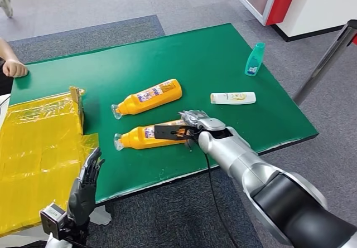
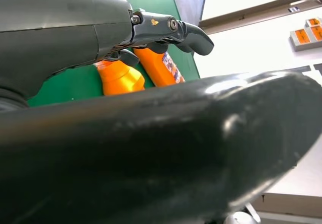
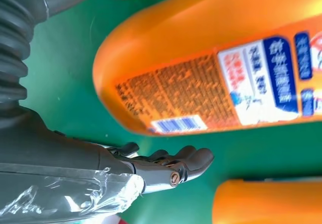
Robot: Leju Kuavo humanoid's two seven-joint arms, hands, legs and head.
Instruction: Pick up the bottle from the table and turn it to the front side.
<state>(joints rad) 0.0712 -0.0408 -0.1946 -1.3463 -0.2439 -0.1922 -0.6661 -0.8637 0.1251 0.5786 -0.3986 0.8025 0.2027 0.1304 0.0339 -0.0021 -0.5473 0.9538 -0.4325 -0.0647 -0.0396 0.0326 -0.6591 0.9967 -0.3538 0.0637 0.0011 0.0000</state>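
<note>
**Bottle under the right hand: approach to the grasp**

Bottle, orange, lies on its side on the green table, near the edge closest to me, its clear cap end pointing toward the yellow sheet at the table's left end. A second orange bottle lies just beyond it, toward the table's middle, roughly parallel. My right hand reaches over the base end of the nearer bottle; the fingers extend along its body and are spread, and I judge that they close on nothing yet. In the right wrist view the bottle shows a barcode and fine print, which I read as the back label facing sideways, so a turn about its long axis is called for. My left hand hangs off the near edge of the table with its fingers apart, holding nothing.

To do this step well, I would settle the thumb and fingers on opposite long flanks of the body, near its middle, not at the rounded base, where a smooth bottle may squirt out. The grip should leave the wrist room to roll. The lift should be high enough to keep clear of the neighbouring bottle. A white tube and a teal bottle lie toward the table's far right corner, well apart.
</note>
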